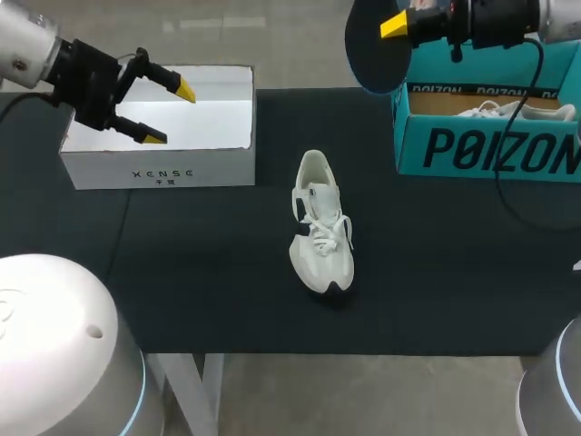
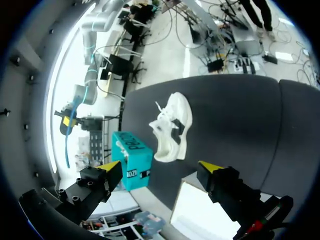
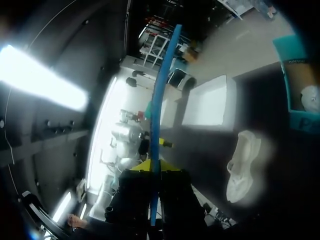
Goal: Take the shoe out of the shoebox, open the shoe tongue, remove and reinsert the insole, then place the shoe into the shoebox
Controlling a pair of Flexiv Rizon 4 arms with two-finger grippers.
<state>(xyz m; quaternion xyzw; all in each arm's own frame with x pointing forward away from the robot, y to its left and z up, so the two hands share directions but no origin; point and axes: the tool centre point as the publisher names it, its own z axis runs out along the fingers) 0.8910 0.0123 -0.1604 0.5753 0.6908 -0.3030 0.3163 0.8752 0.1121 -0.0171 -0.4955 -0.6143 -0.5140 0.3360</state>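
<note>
A white shoe (image 1: 320, 227) lies on its sole in the middle of the black table, toe toward the front edge; it also shows in the wrist views (image 2: 172, 127) (image 3: 242, 167). My right gripper (image 1: 395, 25) is held high over the table's back, shut on a dark blue insole (image 1: 374, 50). Its own view shows the insole (image 3: 162, 100) edge-on, standing up from between the yellow tips (image 3: 152, 167). The open white shoebox (image 1: 159, 168) stands empty at the back left. My left gripper (image 1: 171, 114) hovers open over it, holding nothing (image 2: 160, 167).
A teal box (image 1: 490, 150) stands at the back right with a second white shoe (image 1: 508, 111) inside; it also shows in the left wrist view (image 2: 132, 160). A black cable from my right arm hangs in front of it.
</note>
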